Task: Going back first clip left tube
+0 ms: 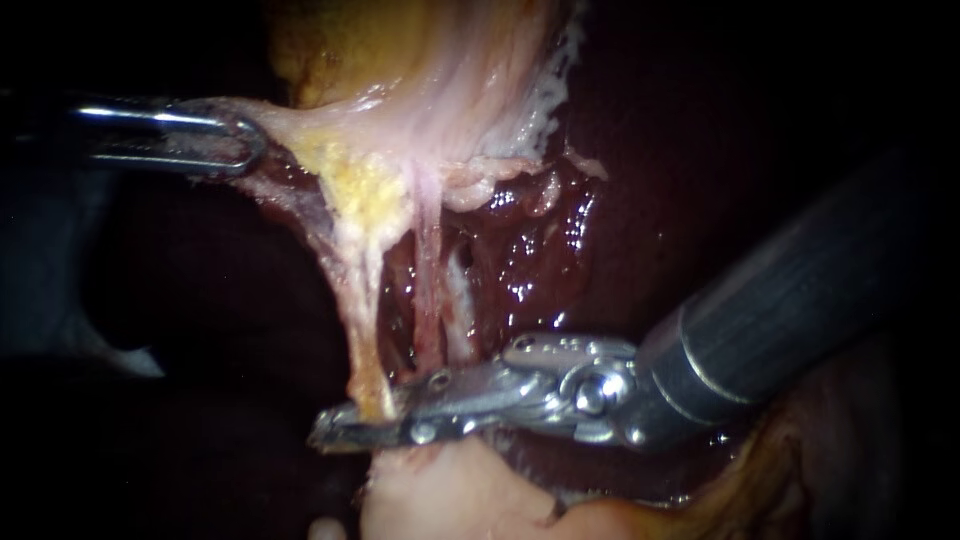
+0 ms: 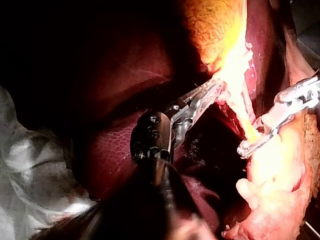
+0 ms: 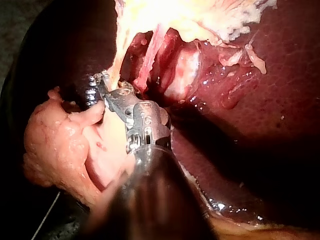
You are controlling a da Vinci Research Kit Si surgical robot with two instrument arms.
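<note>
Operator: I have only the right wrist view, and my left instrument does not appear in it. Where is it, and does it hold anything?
Observer: In the endoscope view the left instrument has its jaws shut on pale tissue below the gallbladder, which stretches sideways from the jaws.
Operator: My own jaws are half hidden here. Is the tube between them?
Observer: Yes. The left wrist view shows the right instrument with its jaws closed on the left tube.
</note>
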